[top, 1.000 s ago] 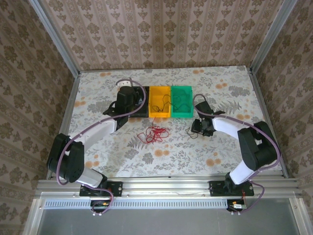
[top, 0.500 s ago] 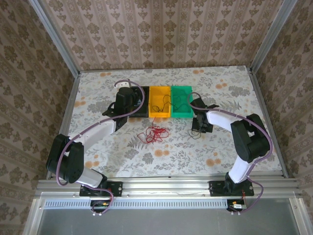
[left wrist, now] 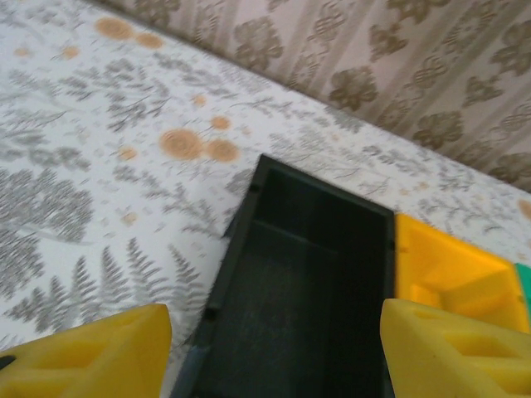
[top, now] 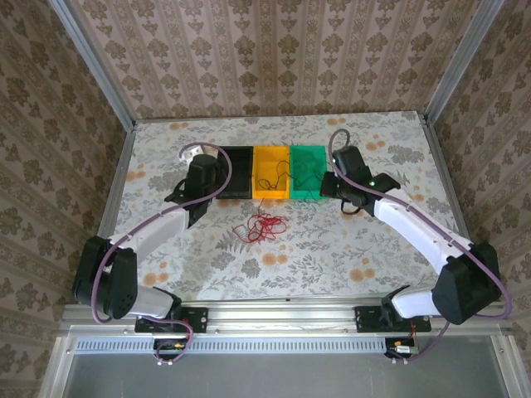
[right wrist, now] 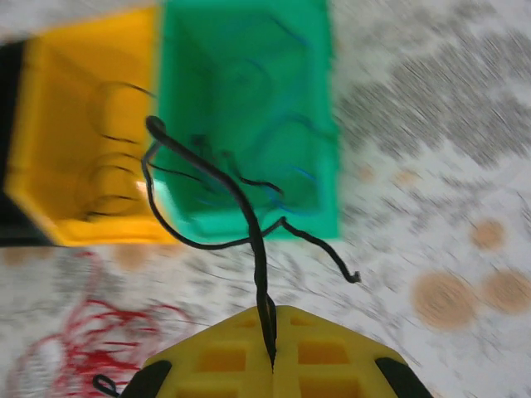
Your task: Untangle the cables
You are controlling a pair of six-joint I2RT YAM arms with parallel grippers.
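From the overhead camera I see the table (top: 166,249) covered in a pale cloth printed with grey ferns and orange blossoms. Brown patterned wallpaper (top: 274,50) closes the room on the left, far and right sides. Bare metal posts (top: 93,62) run up the corners, and a metal rail (top: 282,313) runs along the near edge, where both arms are bolted.

Three small bins stand in a touching row toward the far middle of the table: a black bin (top: 236,170) on the left, a yellow bin (top: 271,172) in the middle and a green bin (top: 308,170) on the right.

The red cable (top: 261,225) lies in a loose squiggle on the cloth just near of the yellow bin. On my right wrist camera, thin dark loops (right wrist: 112,174) lie inside the yellow bin and a faint bluish cable (right wrist: 249,83) lies in the green one.

My right pincer (right wrist: 272,348) is pinched tight on a black cable (right wrist: 249,224). The cable runs from the fingertips over the near wall of the green bin, with a side strand trailing to the right above the cloth; this view is blurred.

My left pincer (left wrist: 274,356) is spread wide with nothing between its fingers. It hangs by the left side of the black bin, whose inside looks dark and bare.
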